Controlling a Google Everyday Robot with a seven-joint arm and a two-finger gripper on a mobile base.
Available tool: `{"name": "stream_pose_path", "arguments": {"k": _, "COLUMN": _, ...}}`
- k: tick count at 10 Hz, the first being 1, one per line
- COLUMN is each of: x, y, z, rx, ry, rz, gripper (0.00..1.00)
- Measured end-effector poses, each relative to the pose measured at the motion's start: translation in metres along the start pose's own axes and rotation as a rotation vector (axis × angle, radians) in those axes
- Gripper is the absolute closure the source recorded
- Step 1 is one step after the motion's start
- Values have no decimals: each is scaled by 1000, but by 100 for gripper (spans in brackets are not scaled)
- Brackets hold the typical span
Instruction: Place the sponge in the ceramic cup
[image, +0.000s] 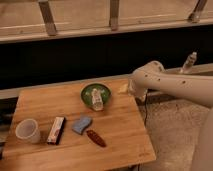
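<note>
Camera view: our two-finger tool (130, 92) hangs released beside the wooden tabletop (125, 131); we'd center squarely over the soft light-blue sponge (81, 125).

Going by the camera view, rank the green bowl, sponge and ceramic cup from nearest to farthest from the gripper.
The gripper hovers at the table's back right edge.
1. Green bowl, back centre, just beside it.
2. Sponge, front centre.
3. Ceramic cup, far front left.

Ceramic cup (27, 131), bar (56, 130), sponge (81, 124) left to right, bowl (85, 96) behind, gripper (127, 90) right of bowl
</note>
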Motion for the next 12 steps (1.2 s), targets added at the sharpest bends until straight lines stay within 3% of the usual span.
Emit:
{"name": "stream_pose_path", "arguments": {"k": 5, "x": 0, "y": -1, "z": 0, "rx": -2, "ry": -1, "rz": 3, "gripper": 20}}
{"name": "stream_pose_path", "arguments": {"k": 7, "x": -1, "y": 6, "z": -3, "rx": -23, "ry": -12, "rz": -14, "gripper": 20}}
{"name": "stream_pose_path", "arguments": {"k": 10, "x": 4, "y": 55, "z": 5, "rx": -50, "ry": -4, "rz": -81, "gripper": 20}}
{"name": "stream_pose_path", "arguments": {"k": 12, "x": 21, "y": 119, "z": 11, "rx": -57, "ry": 4, "rz": -181, "gripper": 20}}
